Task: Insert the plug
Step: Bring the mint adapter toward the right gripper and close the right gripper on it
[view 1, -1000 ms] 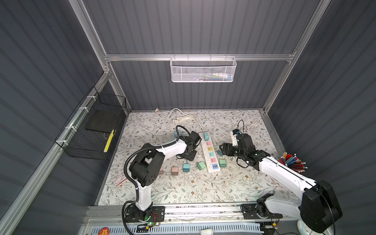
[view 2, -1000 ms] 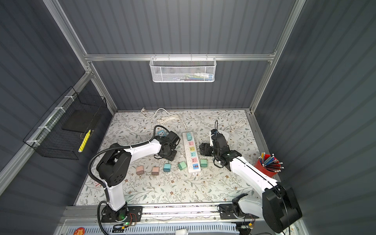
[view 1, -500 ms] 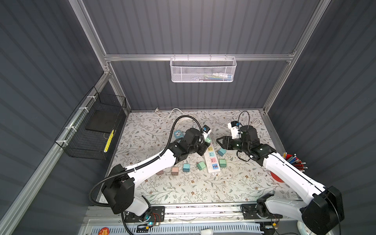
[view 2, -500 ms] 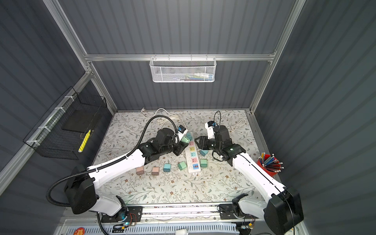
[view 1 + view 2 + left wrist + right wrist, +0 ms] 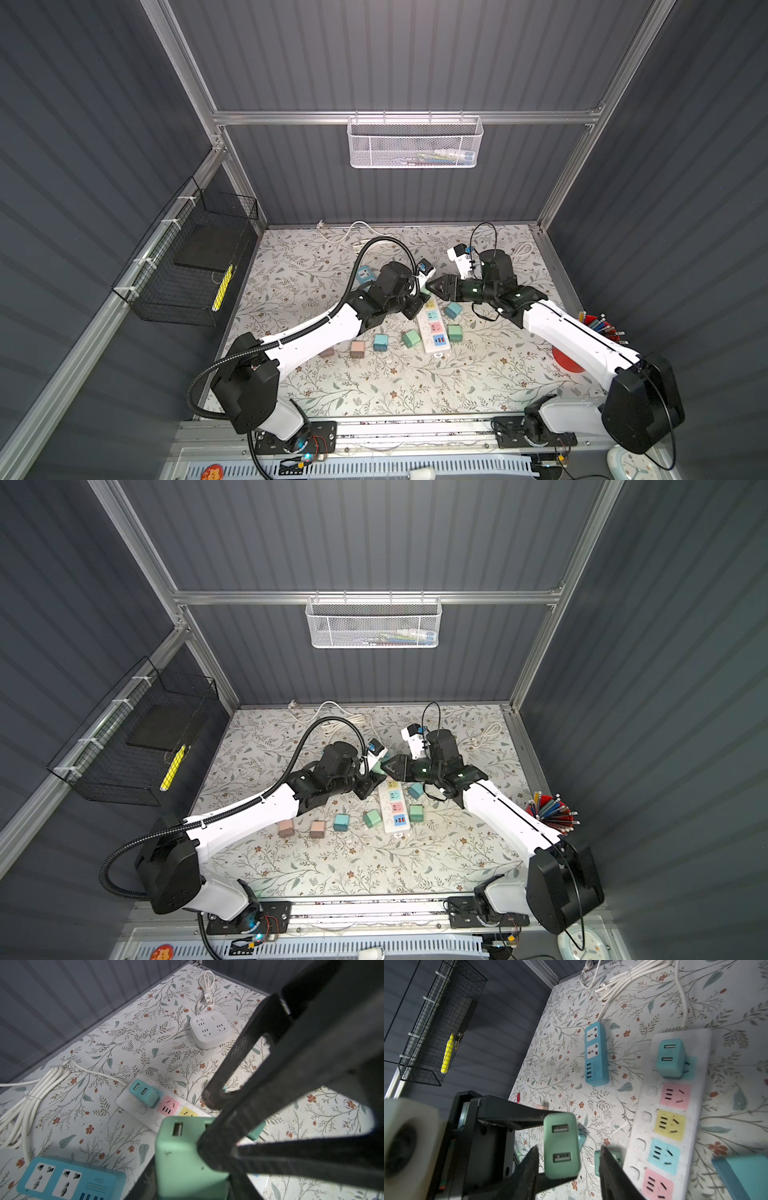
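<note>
Green plug (image 5: 561, 1145) | clamped tight in left gripper (image 5: 420, 291) | hung low-middle in right wrist view, long side up-down | right gripper (image 5: 569, 1149) jaws apart, one each side

The left gripper (image 5: 371, 767) has lifted the green plug (image 5: 561, 1145), and the right gripper (image 5: 568, 1148) has moved in, narrowing around it.

Tight: the mint-green charger plug (image 5: 561, 1147) in my left gripper (image 5: 419, 291) sits between the jaws of my right gripper (image 5: 569, 1150), slim gaps either side. Below, a teal cube charger (image 5: 670, 1057) fills the end socket of the white power strip (image 5: 702, 1105); pink, yellow and blue sockets (image 5: 669, 1124) lie bare.
</note>
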`<state>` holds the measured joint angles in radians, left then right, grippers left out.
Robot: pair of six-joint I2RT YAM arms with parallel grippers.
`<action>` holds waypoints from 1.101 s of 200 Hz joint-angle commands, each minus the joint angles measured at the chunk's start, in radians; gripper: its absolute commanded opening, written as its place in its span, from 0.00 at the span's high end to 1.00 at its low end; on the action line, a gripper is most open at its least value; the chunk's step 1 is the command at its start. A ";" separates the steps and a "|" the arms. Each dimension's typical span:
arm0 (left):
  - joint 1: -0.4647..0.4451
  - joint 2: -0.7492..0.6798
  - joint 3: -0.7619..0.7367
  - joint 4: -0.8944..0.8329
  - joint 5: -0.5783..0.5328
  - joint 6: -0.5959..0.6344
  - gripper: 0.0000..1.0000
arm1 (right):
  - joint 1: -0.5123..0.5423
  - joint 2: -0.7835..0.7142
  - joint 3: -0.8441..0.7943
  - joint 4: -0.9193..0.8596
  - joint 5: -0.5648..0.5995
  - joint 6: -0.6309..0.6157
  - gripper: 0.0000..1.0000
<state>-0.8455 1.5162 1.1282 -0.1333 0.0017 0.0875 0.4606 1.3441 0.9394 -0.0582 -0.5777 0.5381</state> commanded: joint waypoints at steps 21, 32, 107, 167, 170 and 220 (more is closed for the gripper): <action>-0.007 -0.014 0.020 0.004 0.021 0.037 0.78 | 0.014 0.063 0.047 0.083 -0.068 0.052 0.61; -0.007 -0.017 0.019 0.004 0.026 0.039 0.78 | 0.021 0.078 0.050 0.090 -0.080 0.056 0.65; -0.007 -0.025 0.013 0.008 0.018 0.043 0.77 | 0.050 0.095 0.055 0.035 -0.102 0.029 0.50; -0.007 -0.020 0.010 0.007 0.014 0.041 0.76 | 0.075 0.083 0.049 0.013 -0.070 0.001 0.85; -0.007 -0.020 0.009 0.007 0.012 0.041 0.75 | 0.075 0.081 0.049 0.012 -0.066 0.001 0.86; -0.007 -0.113 -0.009 0.021 -0.126 0.003 0.02 | 0.075 0.026 0.059 -0.034 0.134 -0.065 0.92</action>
<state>-0.8497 1.4975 1.1263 -0.1654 -0.0238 0.1047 0.5251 1.4082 0.9745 -0.0429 -0.5663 0.5259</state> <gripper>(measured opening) 0.812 0.285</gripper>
